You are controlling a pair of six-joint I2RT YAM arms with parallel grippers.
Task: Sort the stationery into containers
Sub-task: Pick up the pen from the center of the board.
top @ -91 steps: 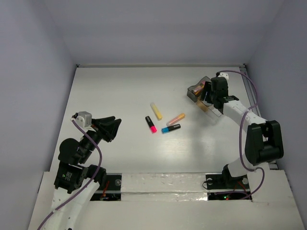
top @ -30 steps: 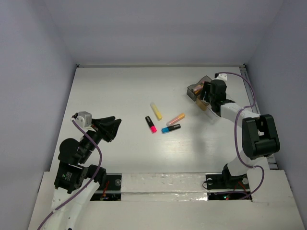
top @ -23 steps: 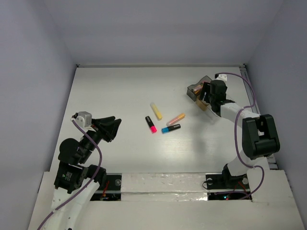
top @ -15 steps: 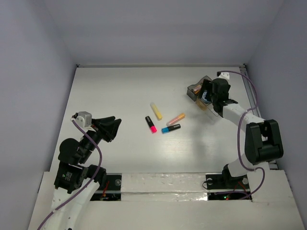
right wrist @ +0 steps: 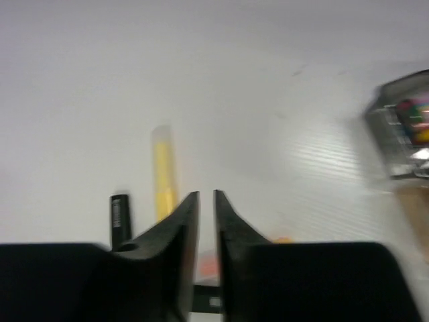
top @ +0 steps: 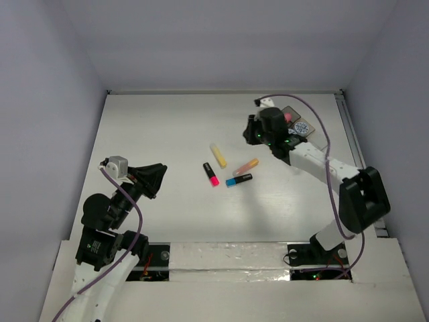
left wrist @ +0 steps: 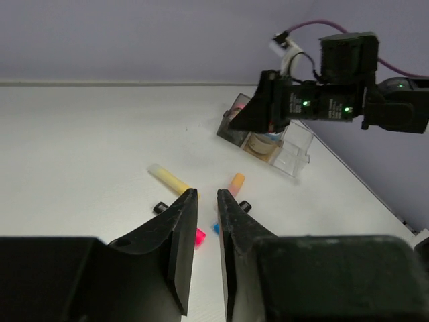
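Yellow highlighter [top: 218,155], orange highlighter [top: 246,165], pink-black highlighter [top: 211,174] and blue-black highlighter [top: 238,180] lie loose near the middle of a matt white table [top: 147,127]. Plain grey-lilac walls [top: 214,47] close the table in on three sides. The row of trays [top: 296,125] stands toward the far right corner, well apart from the four pens.

The left arm is folded low at the near left. The left gripper [top: 161,173] points toward the centre, well short of the pens. Its jaws are drawn almost together, with only a narrow slit between them, and they hold nothing. The right arm reaches forward from its base and bends leftward, trailing a purple cable [top: 322,117]. The right gripper [top: 253,131] hangs over bare table just left of the trays, on the side of the pens. Its jaws also stand nearly closed and empty. The right wrist view is blurred but shows the slit between them, with the yellow pen beyond.

The yellow pen lies farthest back and the orange one to its right. The pink-black and blue-black pens lie nearer the arms, their black barrels showing. None of the four touches another. The trays are translucent and joined in a row of smoky grey, amber and clear. Something pink [top: 288,115] sits in the grey end, and a round blue-white roll [top: 302,126] sits in the compartment beside it.
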